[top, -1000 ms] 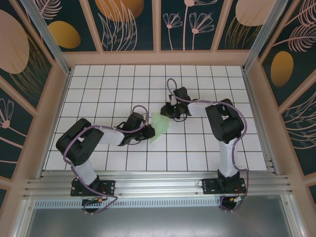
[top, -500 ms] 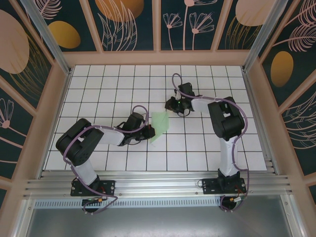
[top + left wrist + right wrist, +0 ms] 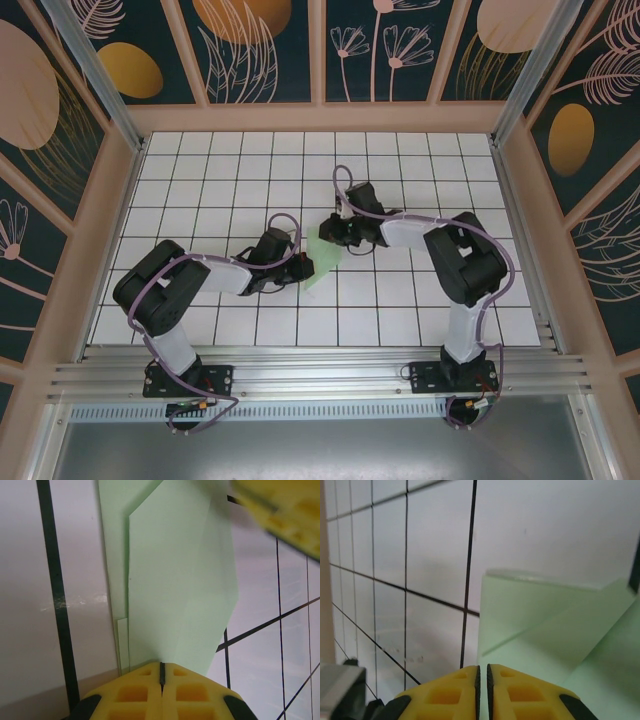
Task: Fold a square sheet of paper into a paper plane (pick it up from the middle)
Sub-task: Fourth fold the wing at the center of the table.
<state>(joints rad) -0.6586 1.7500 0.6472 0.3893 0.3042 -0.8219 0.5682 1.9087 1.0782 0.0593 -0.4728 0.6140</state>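
1. Lying flat on the desk near its middle, the square sheet of paper was partly folded into a long, pale green shape with angled flaps.
2. Its long axis ran from the near-left to the far-right in the overhead view. One arm stood at each end of it.
3. The left hand sat at the near-left end with its fingers pressed together. In its own wrist view the sheet stretched straight away from the fingertips, and the near edge ran under them. I could not tell whether they pinned the paper down or nipped its edge.
4. The right hand was at the far end, pointing back toward the left arm. Its fingers were all but together, with a hairline slit between them. A folded corner of the sheet reached up to the tips in the right wrist view. No grip on the paper could be made out.
5. Judging by this, both hands were about equally near. The coming move turned on that shared axis: any crease pressed along it had the left hand anchoring one end while the right worked from the other.
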